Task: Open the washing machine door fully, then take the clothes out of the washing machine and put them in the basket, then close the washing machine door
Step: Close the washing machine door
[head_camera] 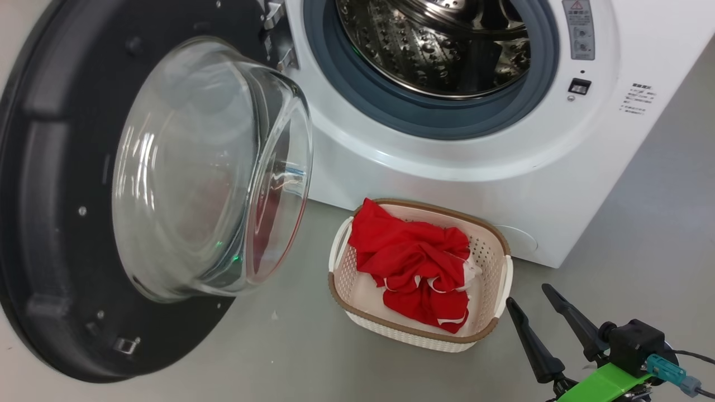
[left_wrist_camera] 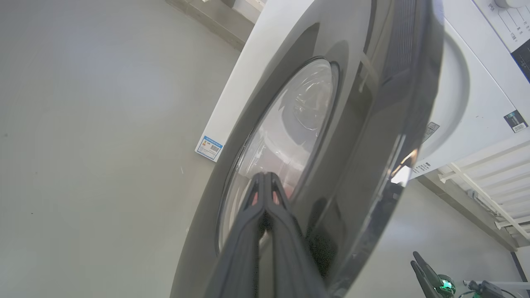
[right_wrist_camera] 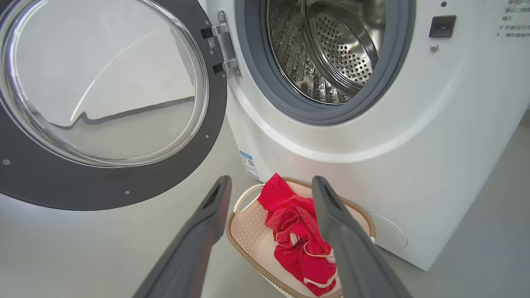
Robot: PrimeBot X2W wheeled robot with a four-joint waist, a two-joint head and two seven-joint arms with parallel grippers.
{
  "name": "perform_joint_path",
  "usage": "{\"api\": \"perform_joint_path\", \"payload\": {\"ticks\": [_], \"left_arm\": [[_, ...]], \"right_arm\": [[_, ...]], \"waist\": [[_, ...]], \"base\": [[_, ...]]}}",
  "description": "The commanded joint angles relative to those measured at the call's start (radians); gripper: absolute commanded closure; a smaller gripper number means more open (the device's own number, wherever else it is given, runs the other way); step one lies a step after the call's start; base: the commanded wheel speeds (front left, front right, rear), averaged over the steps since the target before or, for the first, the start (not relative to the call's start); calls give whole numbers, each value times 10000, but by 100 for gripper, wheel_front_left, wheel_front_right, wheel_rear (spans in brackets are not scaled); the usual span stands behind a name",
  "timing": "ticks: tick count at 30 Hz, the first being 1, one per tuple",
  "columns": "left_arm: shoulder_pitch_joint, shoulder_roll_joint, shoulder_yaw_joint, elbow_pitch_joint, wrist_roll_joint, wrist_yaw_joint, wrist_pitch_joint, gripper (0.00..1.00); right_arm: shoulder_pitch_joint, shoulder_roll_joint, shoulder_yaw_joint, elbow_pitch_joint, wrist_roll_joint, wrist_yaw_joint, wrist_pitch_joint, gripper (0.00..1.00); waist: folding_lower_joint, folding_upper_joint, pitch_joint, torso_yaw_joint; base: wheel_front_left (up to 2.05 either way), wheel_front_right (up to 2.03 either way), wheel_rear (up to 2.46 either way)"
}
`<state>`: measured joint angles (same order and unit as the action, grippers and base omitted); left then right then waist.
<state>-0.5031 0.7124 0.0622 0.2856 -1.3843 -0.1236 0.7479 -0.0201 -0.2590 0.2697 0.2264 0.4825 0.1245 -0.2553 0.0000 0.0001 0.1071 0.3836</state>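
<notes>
On the big white boxy washing machine (head_camera: 424, 162), a grey label (head_camera: 578, 30) at two o'clock shows a red warning triangle; the other print is unreadable.

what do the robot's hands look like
The right hand has two long, tapering black fingers on a black block, with a bright green bracket, a teal connector and a dark cable. The left hand has the same slim dark fingers.
</notes>
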Motion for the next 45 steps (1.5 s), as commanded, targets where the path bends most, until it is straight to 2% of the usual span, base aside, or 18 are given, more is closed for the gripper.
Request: {"api": "perform_joint_path", "payload": {"ticks": [1,9,16,32,45], "left_arm": [[-104,676,341,-476,-93,-71,80,100],[-56,721,-445,-1997,-677,-71,200,100],[-462,460,-1192,-2709,-732,-71,-148,100],[-1757,-719,-2968,-2975,-421,-71,-2085,100],[-3105,-978,-4204,-2219,-135,-71,-3808,100]], "right_arm": [[50,-82,135,-206,-22,62,-65,0],[88,3,5,-212,-26,62,-65,0],[35,152,-98,-212,-25,62,-65,0],[-246,419,-428,-284,-80,62,-65,0],[-630,711,-504,-342,-79,62,-65,0]], "waist": [[0,-1,-72,-104],[0,-1,-195,-539],[0,-1,-212,-995],[0,-1,13,-2315],[0,-1,663,-3635]], "base": [[0,0,0],[0,0,0],[0,0,0],[0,0,0],[0,0,0]]}}
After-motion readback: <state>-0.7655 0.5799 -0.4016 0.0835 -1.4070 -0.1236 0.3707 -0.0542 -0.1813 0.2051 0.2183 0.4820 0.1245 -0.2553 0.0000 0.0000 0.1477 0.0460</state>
